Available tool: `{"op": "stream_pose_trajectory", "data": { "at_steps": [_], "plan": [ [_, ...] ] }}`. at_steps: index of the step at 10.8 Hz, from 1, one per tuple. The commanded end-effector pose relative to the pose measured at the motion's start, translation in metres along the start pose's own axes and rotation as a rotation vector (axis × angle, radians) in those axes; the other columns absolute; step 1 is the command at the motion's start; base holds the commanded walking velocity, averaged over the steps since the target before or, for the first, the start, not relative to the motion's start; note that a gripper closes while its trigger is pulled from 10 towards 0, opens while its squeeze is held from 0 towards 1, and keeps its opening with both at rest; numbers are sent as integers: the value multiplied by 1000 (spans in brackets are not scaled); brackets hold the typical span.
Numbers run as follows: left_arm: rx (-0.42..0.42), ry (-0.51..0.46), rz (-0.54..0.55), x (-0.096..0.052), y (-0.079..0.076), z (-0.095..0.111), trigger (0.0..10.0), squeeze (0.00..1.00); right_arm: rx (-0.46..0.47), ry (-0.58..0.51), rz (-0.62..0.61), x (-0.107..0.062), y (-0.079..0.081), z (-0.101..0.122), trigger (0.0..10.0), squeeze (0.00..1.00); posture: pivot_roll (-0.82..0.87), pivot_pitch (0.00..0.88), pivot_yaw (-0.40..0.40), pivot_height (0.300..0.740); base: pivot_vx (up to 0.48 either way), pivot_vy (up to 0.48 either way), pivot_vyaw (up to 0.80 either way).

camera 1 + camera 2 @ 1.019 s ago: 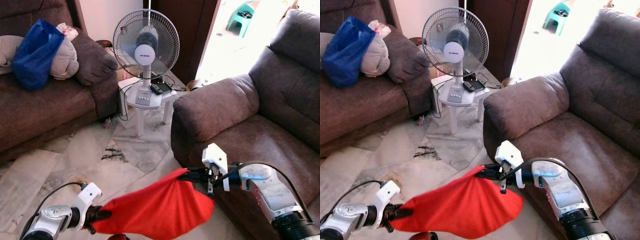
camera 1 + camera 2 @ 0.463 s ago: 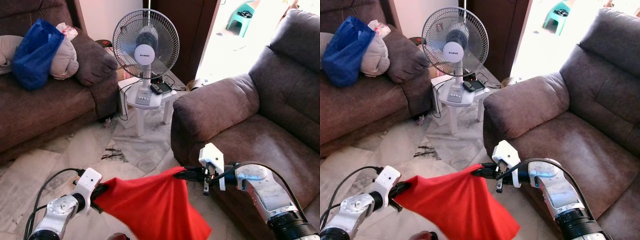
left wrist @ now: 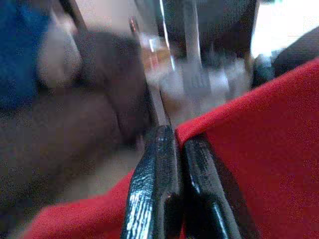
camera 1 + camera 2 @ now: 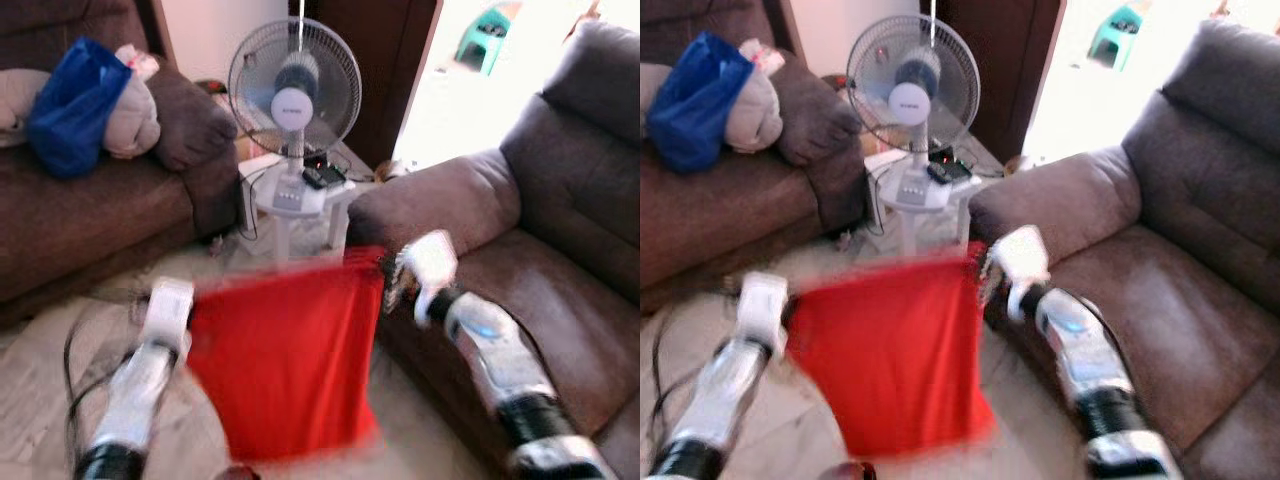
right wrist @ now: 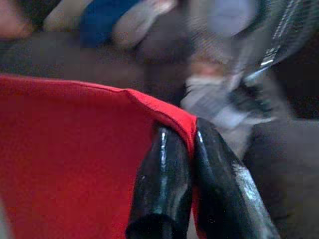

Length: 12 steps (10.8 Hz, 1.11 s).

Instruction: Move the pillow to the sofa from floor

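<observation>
The red pillow (image 4: pixel 283 360) hangs in the air between the two arms, held up by its two top corners above the marble floor (image 4: pixel 40 380), so that it drops as a flat red sheet in front of the robot. The left pincer (image 3: pixel 175 144) is clamped tight on one top corner, its two black fingers (image 3: pixel 152 184) pressed together with the red cloth caught between them. The right pincer (image 5: pixel 187 137) grips the other top corner in the same way, fingers closed with a fold of red fabric squeezed between them. In the head views both arms are blurred. The pillow's right edge is just beside the armrest of the brown sofa (image 4: pixel 560 250) on the robot's right; the pillow is not resting on it. Beyond the pillow a white standing fan (image 4: pixel 293 95) sits on a small white surface (image 4: pixel 300 200). To the robot's left is a second brown sofa (image 4: pixel 90 220) carrying a blue bag (image 4: pixel 70 105) and a grey cushion (image 4: pixel 130 115).
</observation>
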<state>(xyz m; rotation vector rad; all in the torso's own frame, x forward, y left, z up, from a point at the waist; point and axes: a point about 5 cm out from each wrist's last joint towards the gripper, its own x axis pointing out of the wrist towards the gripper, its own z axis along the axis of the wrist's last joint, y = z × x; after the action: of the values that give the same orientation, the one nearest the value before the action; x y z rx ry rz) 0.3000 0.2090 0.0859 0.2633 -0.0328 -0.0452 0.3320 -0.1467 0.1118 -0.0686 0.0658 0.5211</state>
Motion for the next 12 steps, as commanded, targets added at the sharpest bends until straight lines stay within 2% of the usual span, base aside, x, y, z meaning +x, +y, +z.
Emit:
{"op": "stream_pose_trajectory", "data": {
  "at_steps": [1,2,3,4,5,6,7,8,10,11,12],
  "plan": [
    [23,-119,73,3,10,24,10000,0,9,-113,-143,-4,-20,20,10000,0,81,0,-76,740,0,0,0],
    [74,-214,90,9,1,45,10000,0,67,-148,-271,-4,-21,18,10000,0,91,0,-78,740,0,0,0],
    [77,-276,118,14,-4,62,10000,0,89,-180,-356,-6,-23,16,10000,0,98,0,-76,740,0,0,0],
    [71,-298,115,15,-8,68,10000,0,87,-198,-379,-8,-22,17,10000,0,96,0,-73,740,0,0,0],
    [96,-335,93,14,-20,75,10000,0,79,-239,-440,-8,-21,19,10000,0,91,0,-70,740,0,0,0],
    [98,-333,96,14,-22,74,10000,0,62,-250,-444,-8,-20,21,10000,0,91,0,-68,740,0,0,0],
    [58,-260,162,7,-22,54,10000,0,59,-239,-464,-12,-18,11,10000,0,88,0,-67,740,0,0,0],
    [33,-249,217,2,-17,50,10000,0,96,-212,-502,-19,-20,-2,10000,0,104,0,-66,740,0,0,0],
    [9,-262,225,4,-12,56,10000,0,96,-215,-450,-12,-7,-2,10000,0,93,0,-65,740,0,0,0],
    [42,-272,229,6,-15,60,10000,0,95,-228,-425,-6,-2,0,10000,0,100,0,-66,740,0,0,0],
    [42,-275,227,5,-17,60,10000,0,94,-248,-416,-6,1,2,10000,0,96,0,-65,740,0,0,0]
  ]
}}
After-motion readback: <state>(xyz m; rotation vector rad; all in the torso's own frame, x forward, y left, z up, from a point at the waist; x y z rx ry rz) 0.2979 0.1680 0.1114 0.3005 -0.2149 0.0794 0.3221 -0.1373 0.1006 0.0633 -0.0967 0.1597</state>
